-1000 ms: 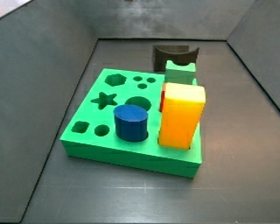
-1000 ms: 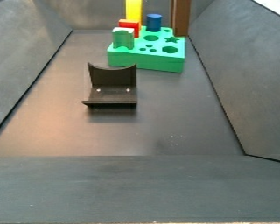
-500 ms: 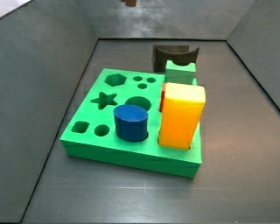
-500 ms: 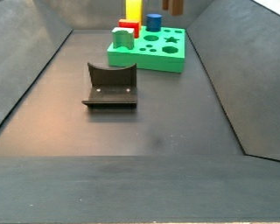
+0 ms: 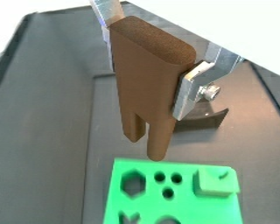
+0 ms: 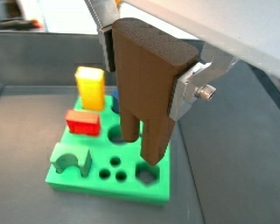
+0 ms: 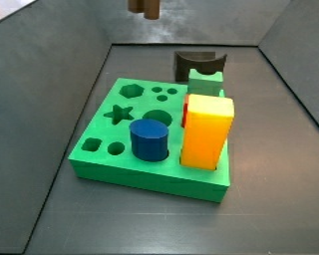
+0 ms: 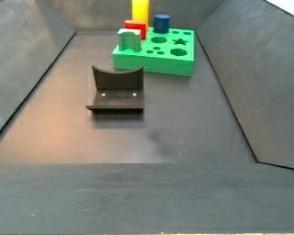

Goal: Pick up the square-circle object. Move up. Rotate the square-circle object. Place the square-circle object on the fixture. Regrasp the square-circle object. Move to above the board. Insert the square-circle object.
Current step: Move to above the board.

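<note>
peg: we saw the square-circle object (image 5: 145, 83) hanging upright in both wrist views, thick square end up between the fingers, narrower end pointing down; in a wrist view its lower tip (image 6: 152, 149) lay over the board's holes, but we could not tell the height above them.
gripper: we found the gripper (image 5: 149, 48) clamped on the square-circle object, silver finger plates (image 5: 192, 86) pressed against its sides; in a side view only the dark lower end of the peg (image 7: 145, 7) showed at the upper edge, well above the board.
board: we saw the board (image 7: 123, 149) lying flat on the dark floor, with star, round and hexagon holes in its top; in a wrist view (image 6: 78, 175) it sat directly under the peg.
blue cylinder: we noted it (image 7: 152, 138) standing upright in the board, just beside the yellow-orange block.
yellow-orange block: we saw it (image 7: 207, 129) standing tall in the board near one edge; in a wrist view (image 6: 91, 87) it rose behind a red piece (image 6: 83, 122).
fixture: we saw the fixture (image 8: 115, 89) standing on the floor, well apart from the board, with nothing resting in its notch; in a side view (image 7: 198, 65) it showed just behind the board.
</note>
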Available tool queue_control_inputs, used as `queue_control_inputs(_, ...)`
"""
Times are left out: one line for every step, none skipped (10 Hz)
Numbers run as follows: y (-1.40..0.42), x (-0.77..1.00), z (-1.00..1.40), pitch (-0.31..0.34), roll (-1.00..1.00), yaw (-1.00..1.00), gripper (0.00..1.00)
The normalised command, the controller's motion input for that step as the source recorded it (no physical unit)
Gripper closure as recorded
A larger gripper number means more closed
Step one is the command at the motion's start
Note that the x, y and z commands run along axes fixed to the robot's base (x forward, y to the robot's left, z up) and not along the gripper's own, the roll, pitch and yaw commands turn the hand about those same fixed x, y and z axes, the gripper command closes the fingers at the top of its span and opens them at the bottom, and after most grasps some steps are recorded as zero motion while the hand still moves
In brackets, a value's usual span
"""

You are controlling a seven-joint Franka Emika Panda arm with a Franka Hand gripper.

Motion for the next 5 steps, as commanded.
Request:
queue_control_inputs(-1.00, 0.02, 0.05, -0.014, 0.08, 1.00, 1.00)
queue_control_inputs(-1.00, 0.04, 0.05, -0.011, 0.08, 1.00, 1.00)
queue_control_inputs(-0.73, 0.07, 0.03, -0.001, 0.09, 1.00, 1.00)
queue_control_inputs(-0.55, 0.07, 0.02, 0.003, 0.09, 1.00, 1.00)
queue_control_inputs(-0.29, 0.08, 0.01, 0.010, 0.11, 1.00, 1.00)
